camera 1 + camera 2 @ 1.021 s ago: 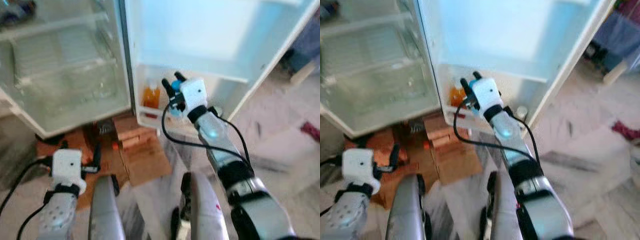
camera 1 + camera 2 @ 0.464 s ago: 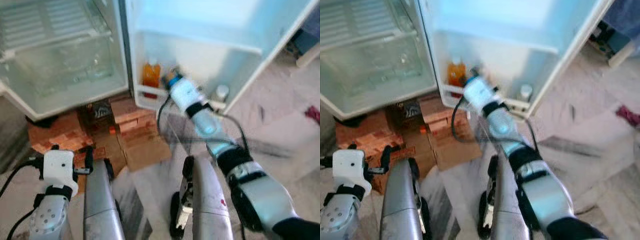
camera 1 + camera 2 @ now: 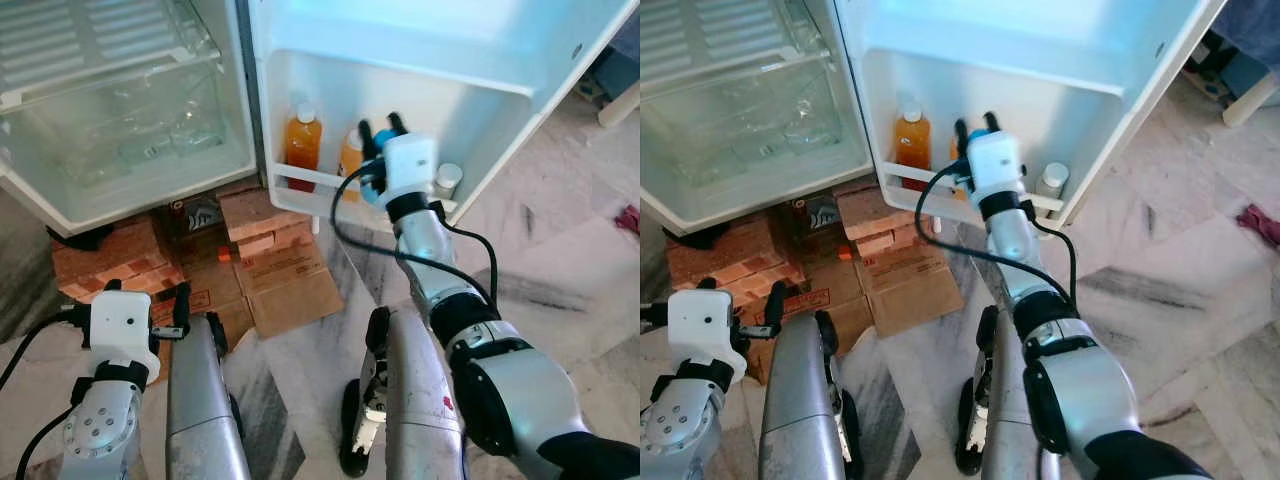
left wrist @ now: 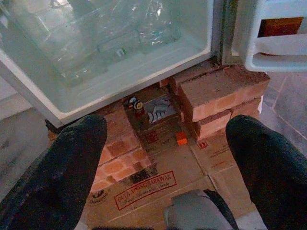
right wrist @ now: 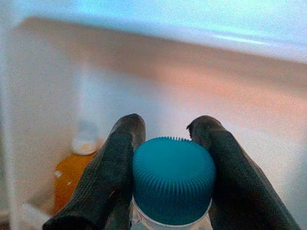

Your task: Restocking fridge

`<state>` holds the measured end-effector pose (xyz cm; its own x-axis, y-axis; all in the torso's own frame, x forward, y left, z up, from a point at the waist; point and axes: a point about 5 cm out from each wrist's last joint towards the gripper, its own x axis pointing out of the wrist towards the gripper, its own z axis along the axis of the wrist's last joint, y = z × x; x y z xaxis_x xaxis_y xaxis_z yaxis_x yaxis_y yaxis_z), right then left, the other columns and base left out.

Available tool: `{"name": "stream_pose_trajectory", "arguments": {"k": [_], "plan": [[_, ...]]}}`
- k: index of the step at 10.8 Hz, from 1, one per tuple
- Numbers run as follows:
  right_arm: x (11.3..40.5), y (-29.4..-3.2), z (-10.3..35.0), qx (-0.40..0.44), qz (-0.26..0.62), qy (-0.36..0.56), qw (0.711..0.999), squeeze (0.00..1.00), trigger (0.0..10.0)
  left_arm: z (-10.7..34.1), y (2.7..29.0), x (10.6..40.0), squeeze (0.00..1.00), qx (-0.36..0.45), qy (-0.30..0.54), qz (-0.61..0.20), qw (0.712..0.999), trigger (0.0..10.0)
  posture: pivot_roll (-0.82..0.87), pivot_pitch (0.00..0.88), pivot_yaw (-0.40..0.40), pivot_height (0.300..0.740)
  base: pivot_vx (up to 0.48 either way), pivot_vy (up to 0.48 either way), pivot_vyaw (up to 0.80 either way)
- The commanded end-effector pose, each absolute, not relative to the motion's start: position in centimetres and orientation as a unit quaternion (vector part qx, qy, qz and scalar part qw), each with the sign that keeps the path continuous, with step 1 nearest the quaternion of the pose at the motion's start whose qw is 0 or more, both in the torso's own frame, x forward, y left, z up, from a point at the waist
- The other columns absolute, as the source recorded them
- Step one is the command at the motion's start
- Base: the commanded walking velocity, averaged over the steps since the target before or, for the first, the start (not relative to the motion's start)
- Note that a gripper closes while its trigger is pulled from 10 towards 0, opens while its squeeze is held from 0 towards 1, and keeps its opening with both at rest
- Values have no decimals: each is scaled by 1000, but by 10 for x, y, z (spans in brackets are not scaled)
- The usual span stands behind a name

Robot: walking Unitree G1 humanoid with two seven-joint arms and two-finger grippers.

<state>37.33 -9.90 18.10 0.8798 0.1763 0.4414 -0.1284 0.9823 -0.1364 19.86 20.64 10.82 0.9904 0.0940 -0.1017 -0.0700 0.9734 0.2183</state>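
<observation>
My right gripper (image 3: 381,127) is shut on a clear bottle with a blue cap (image 5: 172,179). It holds the bottle upright at the lower shelf (image 3: 296,181) of the open fridge door. The cap sits between the black fingers (image 5: 117,158). Two orange juice bottles (image 3: 302,147) (image 3: 351,152) stand on that shelf just left of the gripper. A small white-capped bottle (image 3: 447,178) stands to its right. My left gripper (image 4: 165,139) hangs low on the left, open, over bricks and cardboard.
The fridge body stands open on the left with a clear crisper drawer (image 3: 130,130). Red bricks (image 3: 255,212) prop it up and flattened cardboard boxes (image 3: 285,290) lie below. My silver legs (image 3: 205,400) stand on the marble floor (image 3: 560,260).
The head view has dropped and sharpened. My right gripper has carried the blue-capped bottle rightward along the door shelf, past the second orange bottle. The left arm stays low.
</observation>
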Motion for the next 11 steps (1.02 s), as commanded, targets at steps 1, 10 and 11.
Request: {"name": "stream_pose_trajectory", "arguments": {"k": [1, 10, 11], "plan": [[375, -107, 188, -25, 61, -249, 966, 0, 10000, 106, 205, 196, 0, 109, 64, 41, 991, 10000, 286, 277, -82, 488, 0, 0, 0], [378, -80, 222, -89, 121, -322, 935, 0, 10000, 111, 207, 186, 0, 115, 56, 50, 991, 10000, 373, 306, -101, 488, 0, 0, 0], [377, -74, 231, -116, 123, -345, 923, 0, 10000, 114, 210, 179, 0, 117, 58, 57, 990, 10000, 384, 324, -94, 488, 0, 0, 0]]}}
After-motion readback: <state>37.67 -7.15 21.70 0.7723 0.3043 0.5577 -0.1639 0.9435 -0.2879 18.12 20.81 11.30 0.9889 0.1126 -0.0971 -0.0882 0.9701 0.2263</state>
